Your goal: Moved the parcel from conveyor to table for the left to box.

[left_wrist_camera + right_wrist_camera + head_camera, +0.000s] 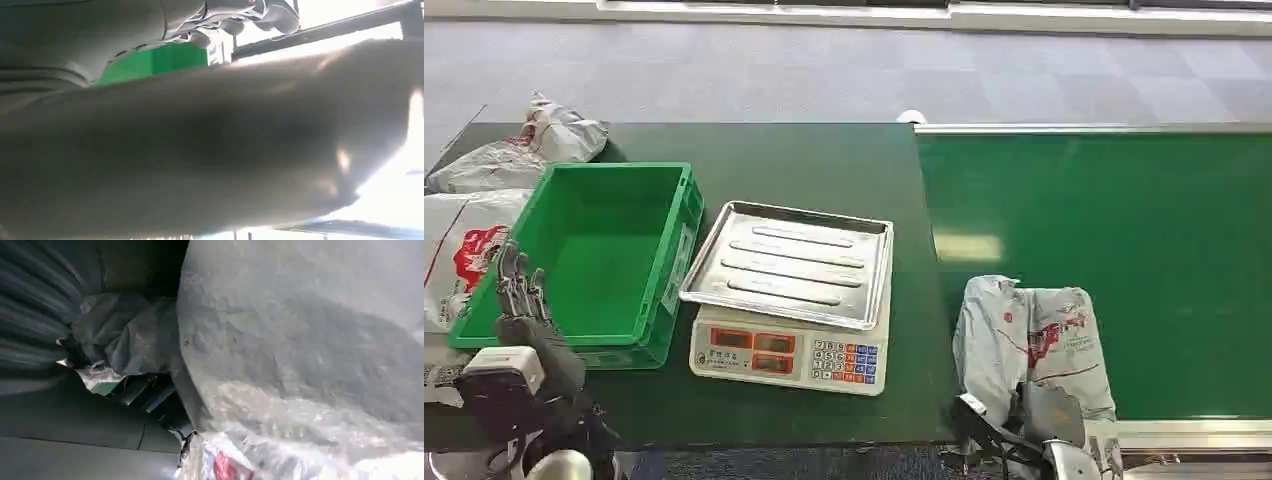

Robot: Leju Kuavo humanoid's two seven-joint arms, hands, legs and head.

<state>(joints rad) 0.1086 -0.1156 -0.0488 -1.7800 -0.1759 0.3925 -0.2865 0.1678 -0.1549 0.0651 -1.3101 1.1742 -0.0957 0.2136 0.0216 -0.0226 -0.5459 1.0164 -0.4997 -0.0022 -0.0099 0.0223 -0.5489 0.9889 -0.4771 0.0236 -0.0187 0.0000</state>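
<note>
Gripping the grey parcel [1034, 340] at the near edge of the green conveyor [1124, 220] with my right hand [1049, 425], my left hand [524, 300] just hangs empty, fingers apart, beside the green box [594, 250] on the table [824, 160].

No text can be read with certainty. Red print is seen on the grey parcel [1034, 335] and on the white bag [464, 250] at nine o'clock; keypad digits and a label on the scale [789, 355] are too small.
</note>
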